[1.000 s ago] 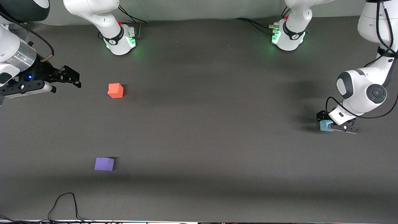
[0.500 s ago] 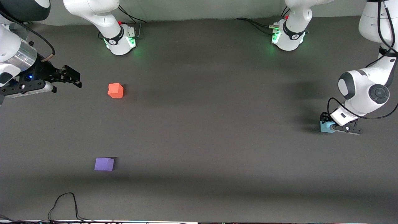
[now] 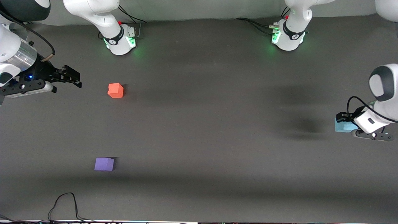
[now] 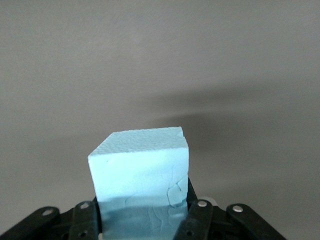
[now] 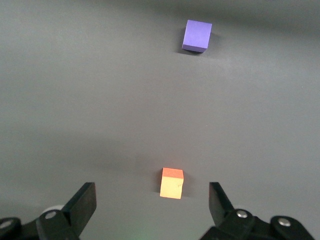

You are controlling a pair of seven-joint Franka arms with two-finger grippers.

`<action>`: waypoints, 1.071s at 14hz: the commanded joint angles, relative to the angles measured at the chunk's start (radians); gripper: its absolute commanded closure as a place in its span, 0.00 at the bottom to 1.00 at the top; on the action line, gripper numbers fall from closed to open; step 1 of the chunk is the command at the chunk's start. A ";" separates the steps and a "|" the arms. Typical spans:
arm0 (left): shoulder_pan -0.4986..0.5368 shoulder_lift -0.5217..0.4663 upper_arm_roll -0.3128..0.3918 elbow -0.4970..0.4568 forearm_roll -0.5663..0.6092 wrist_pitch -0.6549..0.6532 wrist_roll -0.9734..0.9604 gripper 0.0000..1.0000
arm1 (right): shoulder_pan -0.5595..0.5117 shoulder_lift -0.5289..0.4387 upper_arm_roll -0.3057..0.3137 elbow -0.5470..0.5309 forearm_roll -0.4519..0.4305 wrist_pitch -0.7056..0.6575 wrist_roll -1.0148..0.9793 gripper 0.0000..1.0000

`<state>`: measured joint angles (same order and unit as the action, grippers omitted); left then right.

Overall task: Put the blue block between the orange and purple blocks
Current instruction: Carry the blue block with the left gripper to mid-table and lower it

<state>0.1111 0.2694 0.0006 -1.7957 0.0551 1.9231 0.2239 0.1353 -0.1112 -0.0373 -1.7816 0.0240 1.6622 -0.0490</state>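
Left claw (image 3: pixel 349 123) clamped on blue block (image 3: pixel 341 126), aloft by the left arm's bench edge. Right claw (image 5: pixel 152 202) spread, waiting near orange block (image 3: pixel 115 90). Risk: long carry toward purple block (image 3: pixel 104 164); foam could slip.

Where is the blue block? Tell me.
The blue block is clamped in the left gripper, up over the table's left-arm end in the front view, well apart from the orange block and purple block.
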 commanded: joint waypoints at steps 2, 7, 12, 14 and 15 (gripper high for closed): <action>-0.189 0.025 -0.008 0.171 -0.024 -0.197 -0.303 0.63 | 0.007 -0.004 -0.009 0.004 0.019 -0.002 -0.023 0.00; -0.523 0.063 -0.010 0.241 -0.095 -0.184 -0.794 0.63 | 0.007 -0.004 -0.009 0.002 0.019 -0.004 -0.025 0.00; -0.821 0.267 -0.010 0.392 -0.118 -0.003 -1.122 0.63 | 0.007 -0.005 -0.010 0.004 0.019 -0.005 -0.026 0.00; -0.911 0.342 -0.010 0.392 -0.109 0.123 -1.184 0.63 | 0.007 -0.007 -0.009 0.004 0.019 -0.005 -0.026 0.00; -0.959 0.385 -0.008 0.392 -0.100 0.170 -1.196 0.63 | 0.007 -0.005 -0.010 0.004 0.019 -0.005 -0.026 0.00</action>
<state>-0.7707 0.5589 -0.0320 -1.4596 -0.0534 2.0346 -0.9275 0.1373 -0.1112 -0.0375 -1.7813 0.0240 1.6622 -0.0499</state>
